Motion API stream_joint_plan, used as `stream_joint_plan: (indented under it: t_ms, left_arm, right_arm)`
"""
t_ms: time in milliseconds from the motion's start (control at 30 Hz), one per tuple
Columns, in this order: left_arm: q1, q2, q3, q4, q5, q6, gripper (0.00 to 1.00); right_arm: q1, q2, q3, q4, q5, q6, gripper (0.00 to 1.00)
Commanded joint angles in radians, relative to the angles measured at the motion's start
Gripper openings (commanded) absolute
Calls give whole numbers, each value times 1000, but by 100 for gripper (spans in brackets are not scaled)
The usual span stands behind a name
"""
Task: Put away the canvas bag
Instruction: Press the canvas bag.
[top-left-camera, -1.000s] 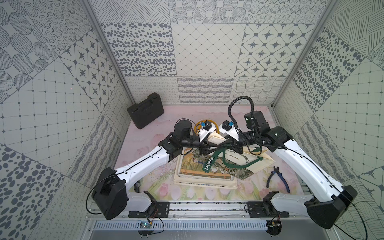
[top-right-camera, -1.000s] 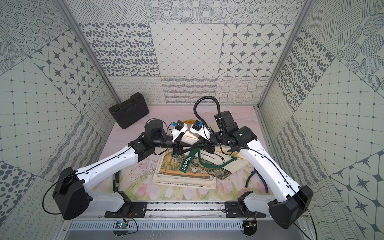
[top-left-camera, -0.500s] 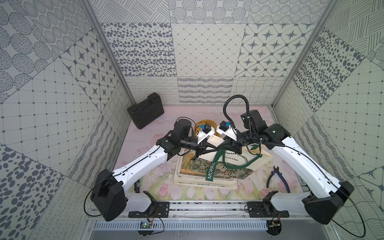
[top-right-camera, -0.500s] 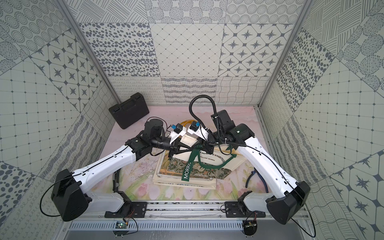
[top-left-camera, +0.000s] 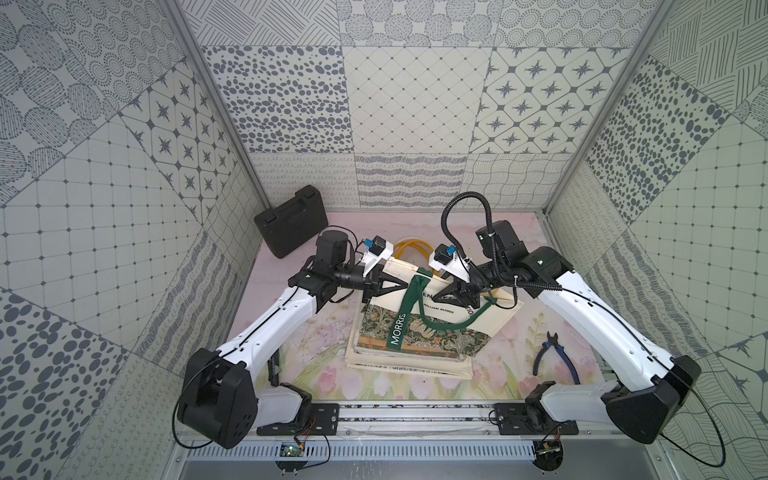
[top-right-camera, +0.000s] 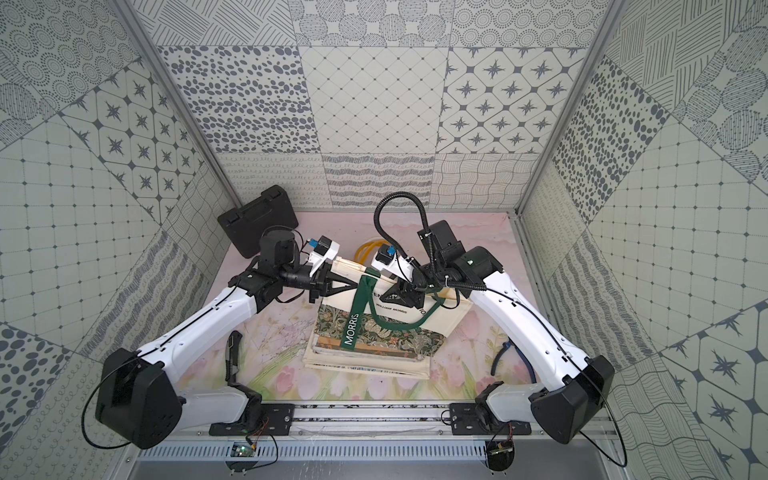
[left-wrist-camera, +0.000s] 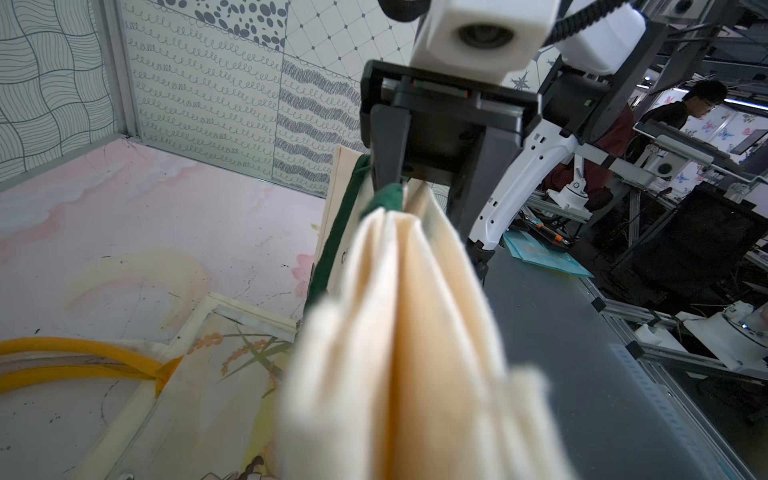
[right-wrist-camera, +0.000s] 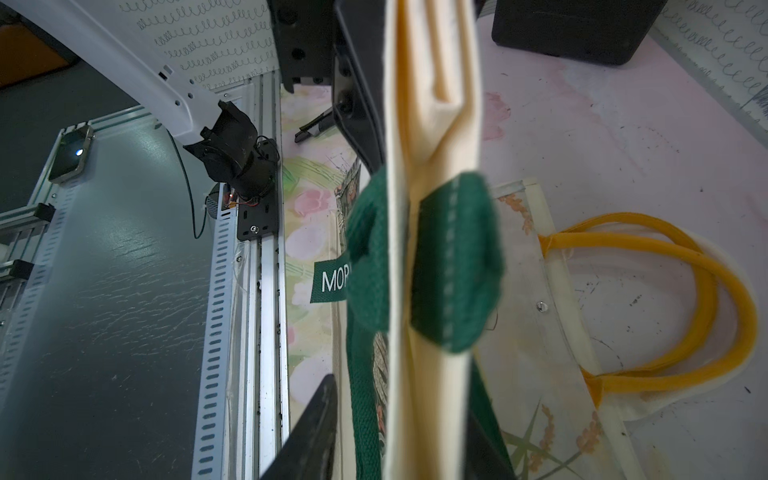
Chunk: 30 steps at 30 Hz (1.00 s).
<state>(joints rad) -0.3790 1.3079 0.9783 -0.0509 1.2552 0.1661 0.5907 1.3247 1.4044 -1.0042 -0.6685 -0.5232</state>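
The canvas bag (top-left-camera: 436, 332) (top-right-camera: 386, 332) is cream with a dark floral print and green handles; a strap reading MORRIS (top-left-camera: 399, 328) hangs down its front. Its top edge is lifted and stretched between the two grippers. My left gripper (top-left-camera: 405, 284) (top-right-camera: 355, 284) is shut on that edge; in the left wrist view the bunched cream fabric (left-wrist-camera: 415, 332) hides its jaws. My right gripper (top-left-camera: 438, 296) (right-wrist-camera: 403, 432) straddles the same edge beside a green handle (right-wrist-camera: 457, 262). Its jaws stand apart, and one finger (right-wrist-camera: 318, 419) is clear of the cloth.
The bag's lower part rests on a stack of flat bags (top-left-camera: 407, 361); one has yellow handles (top-left-camera: 409, 249) (right-wrist-camera: 665, 299). A black case (top-left-camera: 291, 226) leans at the back left. Blue-handled pliers (top-left-camera: 557, 357) lie at the right, a black tool (top-right-camera: 232, 357) at the left.
My left gripper has shut on the bag's top edge. The right gripper's jaws have opened. The two grippers have drawn apart, and the green strap still slants down to the left.
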Motion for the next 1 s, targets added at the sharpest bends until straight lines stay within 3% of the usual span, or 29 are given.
stream_joint_plan:
  t_ms: [0, 267, 433, 667, 967]
  left_arm:
    - [70, 16, 39, 95, 202, 30, 0]
    - [170, 8, 50, 76, 238, 28, 0]
    - [225, -7, 55, 57, 254, 28, 0]
    - [233, -36, 44, 22, 270, 27, 0]
    - [239, -56, 31, -22, 274, 54, 0]
  right_arm:
    - [7, 28, -14, -72, 17, -6, 39]
    - [14, 16, -36, -66, 53, 2, 39]
    - [14, 12, -49, -50, 146, 32, 39]
    - [-63, 107, 16, -64, 257, 150, 37]
    - [-80, 116, 43, -116, 318, 126, 41]
